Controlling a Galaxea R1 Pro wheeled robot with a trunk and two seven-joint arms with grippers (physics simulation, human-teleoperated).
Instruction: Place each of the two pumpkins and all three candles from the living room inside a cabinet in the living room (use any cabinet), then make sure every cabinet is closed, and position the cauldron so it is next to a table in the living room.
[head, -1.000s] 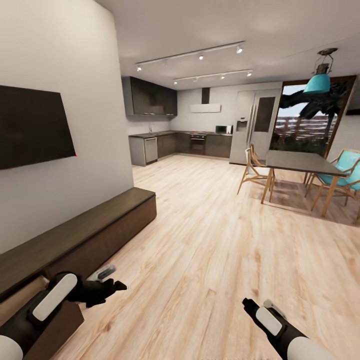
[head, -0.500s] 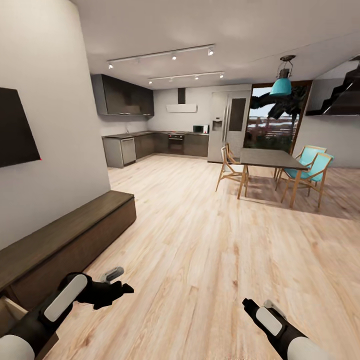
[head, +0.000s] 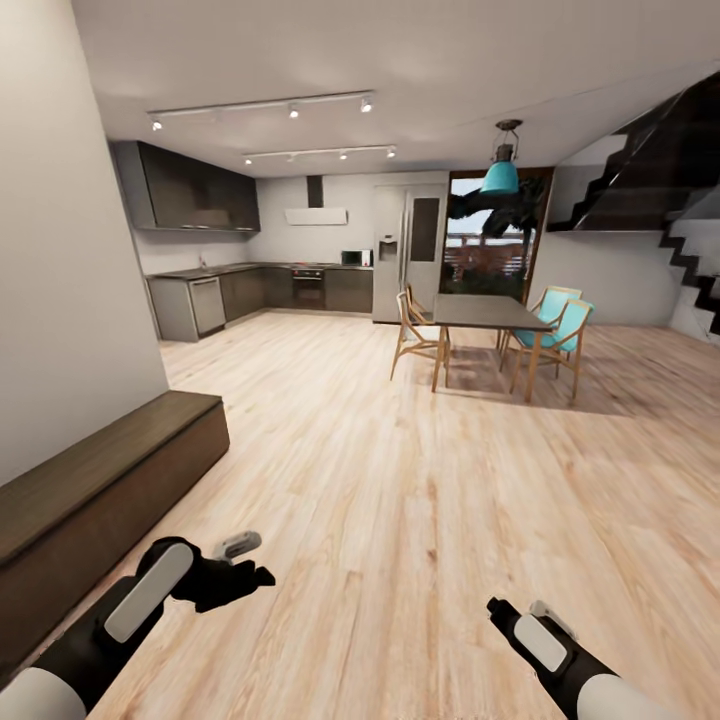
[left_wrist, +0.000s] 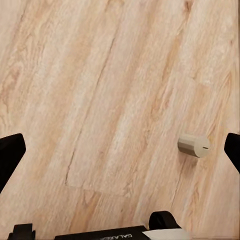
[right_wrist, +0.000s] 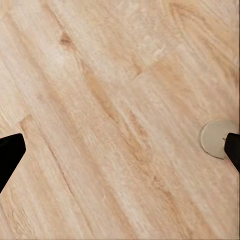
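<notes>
On the left of the room, the long dark cabinet (head: 100, 490) runs along the wall, one drawer pulled open, now just out of view. Far right stands a dining table (head: 485, 312) with chairs. The floor (head: 400, 480) is pale wood. Left claw (head: 258, 575) hovers near the cabinet, right claw (head: 492, 606) low at near right; both spread wide, empty. A candle (left_wrist: 194, 145) lies on its side in the left wrist view; another candle (right_wrist: 216, 138) shows its round end in the right wrist view.

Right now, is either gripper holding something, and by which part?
Nothing is held. The left gripper and right gripper are both open above the wooden floor, nothing between the fingers.
</notes>
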